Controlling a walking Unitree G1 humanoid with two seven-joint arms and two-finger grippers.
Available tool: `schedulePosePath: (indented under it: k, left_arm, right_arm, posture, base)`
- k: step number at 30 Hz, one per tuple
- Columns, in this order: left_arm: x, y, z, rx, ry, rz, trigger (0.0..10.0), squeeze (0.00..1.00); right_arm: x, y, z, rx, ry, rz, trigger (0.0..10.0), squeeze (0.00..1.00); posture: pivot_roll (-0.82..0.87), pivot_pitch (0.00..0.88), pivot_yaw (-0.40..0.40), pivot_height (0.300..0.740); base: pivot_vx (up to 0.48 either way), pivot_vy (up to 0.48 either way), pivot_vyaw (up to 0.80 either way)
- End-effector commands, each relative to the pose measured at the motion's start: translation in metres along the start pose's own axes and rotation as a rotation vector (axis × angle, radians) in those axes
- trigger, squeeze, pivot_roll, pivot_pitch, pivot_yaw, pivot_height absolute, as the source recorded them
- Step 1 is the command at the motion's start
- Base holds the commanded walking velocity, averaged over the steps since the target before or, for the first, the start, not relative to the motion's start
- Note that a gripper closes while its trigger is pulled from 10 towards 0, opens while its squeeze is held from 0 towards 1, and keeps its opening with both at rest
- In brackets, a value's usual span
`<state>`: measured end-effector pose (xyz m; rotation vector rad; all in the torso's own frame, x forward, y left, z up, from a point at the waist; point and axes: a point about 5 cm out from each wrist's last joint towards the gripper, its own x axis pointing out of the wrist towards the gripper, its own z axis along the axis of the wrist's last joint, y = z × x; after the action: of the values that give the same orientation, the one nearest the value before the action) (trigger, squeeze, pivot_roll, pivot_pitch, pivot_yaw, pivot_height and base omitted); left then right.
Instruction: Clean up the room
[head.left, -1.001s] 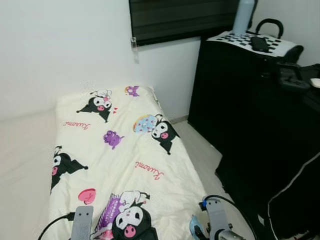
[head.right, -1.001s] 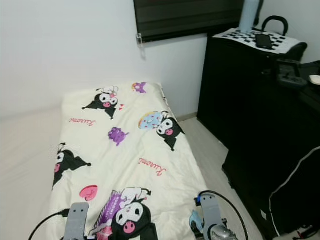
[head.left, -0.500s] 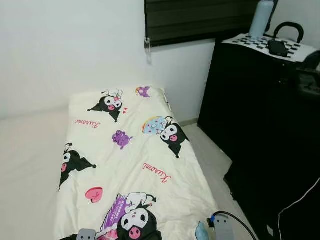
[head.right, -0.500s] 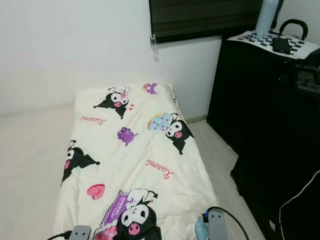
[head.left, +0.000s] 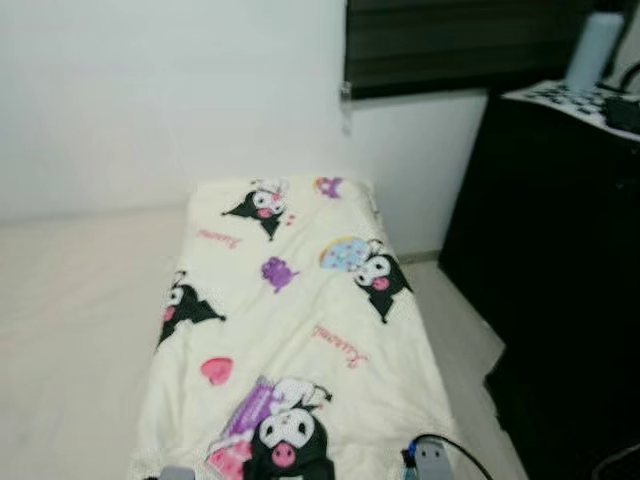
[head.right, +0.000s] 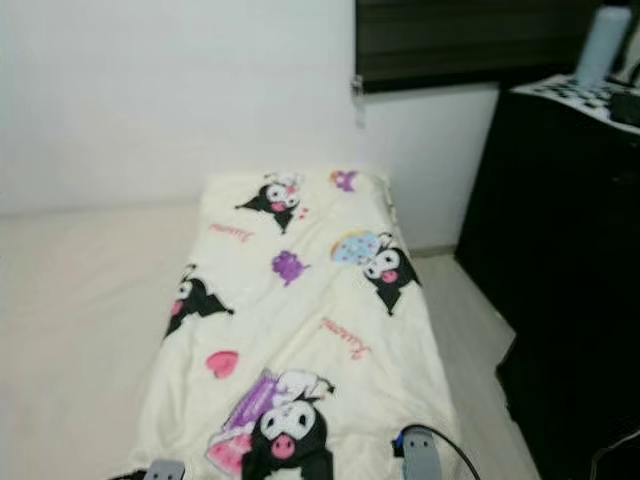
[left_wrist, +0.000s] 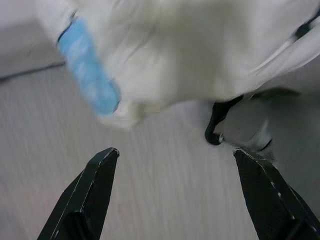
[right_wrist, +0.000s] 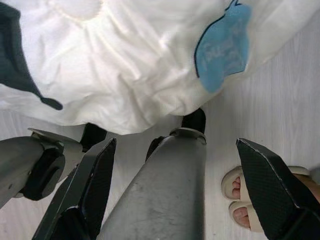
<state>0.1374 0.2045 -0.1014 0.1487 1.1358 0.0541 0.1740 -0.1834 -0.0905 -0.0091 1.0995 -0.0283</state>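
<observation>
left eye view: one cream quilt (head.left: 300, 330), soft and lightly creased, spread flat over a low bed ahead of both arms; printed on it are black-and-white cartoon figures, a purple one, a pink heart and pink script. beside it, on the left gripper's side, a plain pale mattress surface (head.left: 70, 340), smooth and unprinted. on the right gripper's side a tall black cabinet (head.left: 560, 260), matt, with a checkered cloth (head.left: 580, 95) on top and one pale blue cylindrical bottle (head.left: 593, 50) standing upright on it. dark slatted blind (head.left: 460, 40) on the white wall beyond the bed. view is slightly blurred.

left wrist view: left gripper (left_wrist: 180, 195), two black tapered fingers spread wide apart, nothing between them. it hangs over pale wood-grain floor (left_wrist: 160, 190); just beyond the fingertips the quilt's hem hangs down in soft folds, with one blue printed patch. blurred.

right wrist view: right gripper (right_wrist: 177, 190), two black textured fingers spread wide, empty. between them a grey rounded part of the robot's own leg (right_wrist: 165, 200). beyond the tips, the quilt edge bunched and gathered, one blue patch and one black patch showing. close by one fingertip, a person's two feet in pale sandals on the floor.
</observation>
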Motion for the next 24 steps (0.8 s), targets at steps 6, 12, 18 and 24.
schedulePosePath:
  k: [6, 12, 18, 24]
  left_arm:
    - [-0.001, 0.008, -0.007, 0.022, 0.023, -0.001, 10.0, 0.0]
    - [0.0, -0.002, -0.004, 0.067, 0.026, -0.03, 10.0, 0.0]
    - [0.0, -0.006, -0.002, 0.078, 0.026, -0.04, 10.0, 0.0]
    - [0.0, -0.007, -0.002, 0.07, 0.024, -0.054, 10.0, 0.0]
  right_arm:
    - [0.0, 0.0, -0.007, -0.028, 0.025, -0.002, 10.0, 0.0]
    - [0.0, 0.0, -0.009, -0.04, 0.028, -0.001, 10.0, 0.0]
    - [0.0, 0.001, -0.009, -0.038, 0.026, 0.002, 10.0, 0.0]
    - [0.0, 0.001, -0.008, -0.029, 0.017, 0.005, 10.0, 0.0]
  posture:
    - [-0.01, 0.07, -0.01, 0.74]
    - [0.0, 0.076, -0.009, 0.74]
    - [0.0, 0.076, -0.008, 0.74]
    - [0.0, 0.073, -0.009, 0.74]
  base:
    - [0.0, 0.0, 0.7]
    - [0.0, 0.0, 0.7]
    - [0.0, 0.0, 0.7]
    - [0.0, 0.0, 0.71]
